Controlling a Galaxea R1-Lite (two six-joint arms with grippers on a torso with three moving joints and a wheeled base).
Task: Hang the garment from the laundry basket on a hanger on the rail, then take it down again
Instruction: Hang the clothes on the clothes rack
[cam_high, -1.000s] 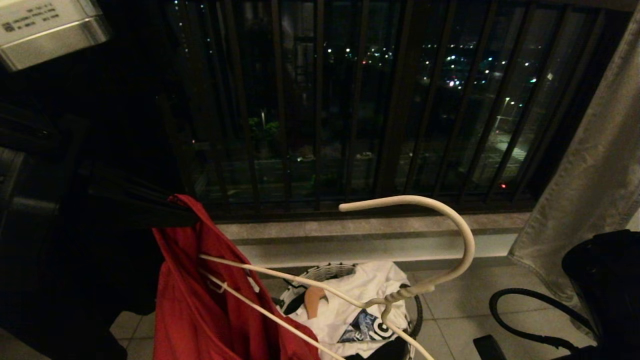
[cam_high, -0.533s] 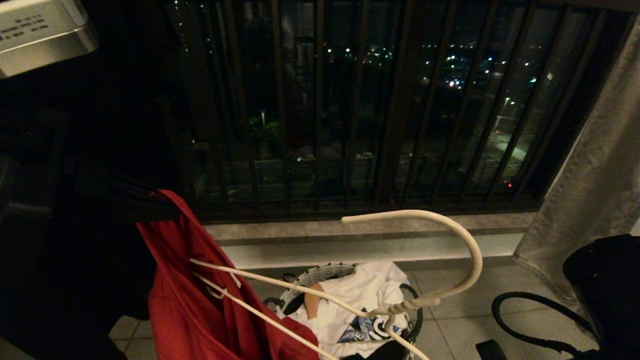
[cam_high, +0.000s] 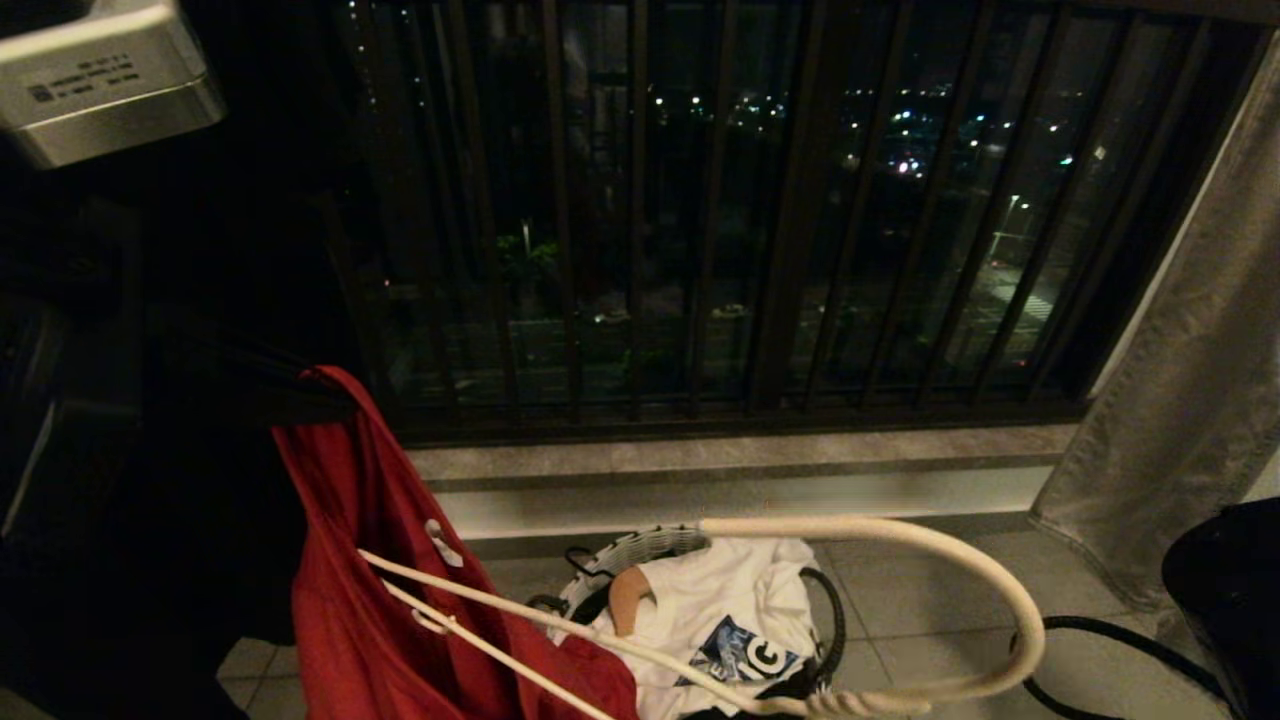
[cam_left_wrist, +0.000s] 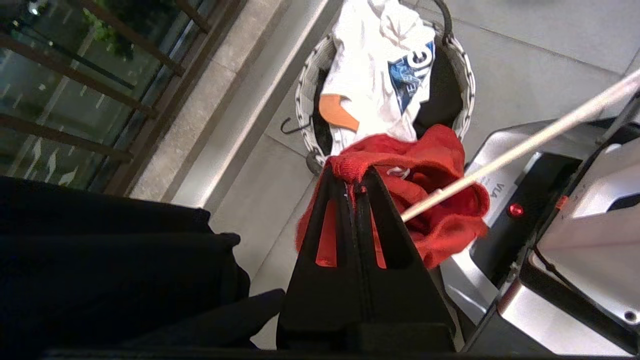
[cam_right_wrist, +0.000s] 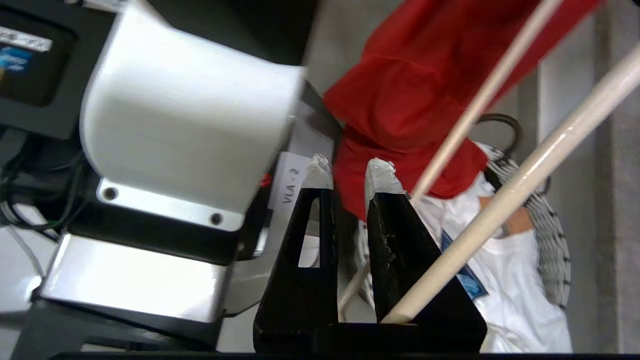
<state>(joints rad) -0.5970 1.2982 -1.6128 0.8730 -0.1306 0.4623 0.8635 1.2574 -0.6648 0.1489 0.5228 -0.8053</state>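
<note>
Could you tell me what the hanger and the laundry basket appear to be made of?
The hanger looks like thin wire with a smooth, off-white coating: it has a glossy rod and a twisted neck. The laundry basket seems to be woven white plastic or cord, judging by its plaited rim.

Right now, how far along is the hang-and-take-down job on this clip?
Done: the red T-shirt is out of the laundry basket, pinched by the shut left gripper. In hand: one end of the white hanger is poked into the shirt; the right gripper is by its wires, though its grip is unclear. Left: the rail isn't in view, so whether hanging has happened can't be told.
</note>
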